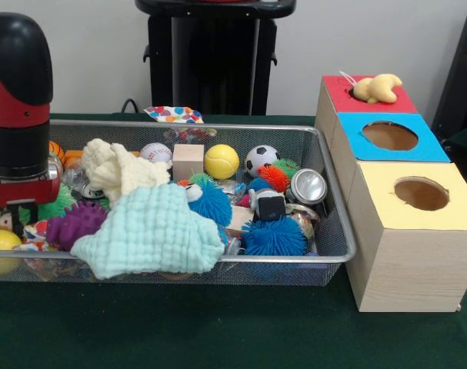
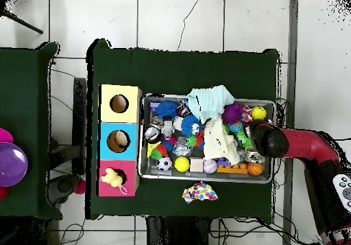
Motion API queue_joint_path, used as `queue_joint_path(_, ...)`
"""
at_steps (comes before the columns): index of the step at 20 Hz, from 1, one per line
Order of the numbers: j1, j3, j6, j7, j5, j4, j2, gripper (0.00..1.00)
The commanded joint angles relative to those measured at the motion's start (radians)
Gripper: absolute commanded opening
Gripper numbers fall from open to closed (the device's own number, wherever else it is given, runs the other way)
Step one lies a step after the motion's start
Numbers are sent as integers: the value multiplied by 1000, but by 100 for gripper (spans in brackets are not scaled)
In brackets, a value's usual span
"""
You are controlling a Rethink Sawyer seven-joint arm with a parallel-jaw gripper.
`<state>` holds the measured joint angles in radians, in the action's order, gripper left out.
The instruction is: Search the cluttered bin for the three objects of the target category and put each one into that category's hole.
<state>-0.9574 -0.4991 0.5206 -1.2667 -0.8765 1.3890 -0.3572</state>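
The wire mesh bin [image 1: 337, 231] is full of clutter; it also shows in the overhead view [image 2: 142, 129]. A pale yellow plush animal [image 1: 378, 88] lies on the red face [image 1: 337, 96] of the wooden box and covers most of its round hole; from overhead the plush [image 2: 111, 179] sits on the same red square. My red and black arm [image 1: 18, 115] stands upright over the bin's left end, and my gripper [image 1: 16, 217] reaches down among the toys there. From overhead the arm shows reaching in from the right. The orange striped tiger is hidden.
A mint cloth [image 1: 152, 231] and a cream cloth [image 1: 121, 171] drape over the toys. Blue [image 1: 273, 237] and purple [image 1: 75, 223] puffer balls, a yellow ball [image 1: 221, 161], a soccer ball [image 1: 261, 157], a wooden block [image 1: 188, 160] and a can [image 1: 308, 186] lie around. The blue-faced [image 1: 389, 135] and yellow-faced [image 1: 421, 193] holes are open.
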Motion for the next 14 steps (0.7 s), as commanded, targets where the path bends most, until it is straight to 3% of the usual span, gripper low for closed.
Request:
queue_joint_path(1,-62,-57,36,231,-15,-33,64,0)
queue_joint_path(6,-76,-80,32,278,-41,-80,105,0)
queue_joint_path(14,-49,-58,40,193,-39,-11,25,0)
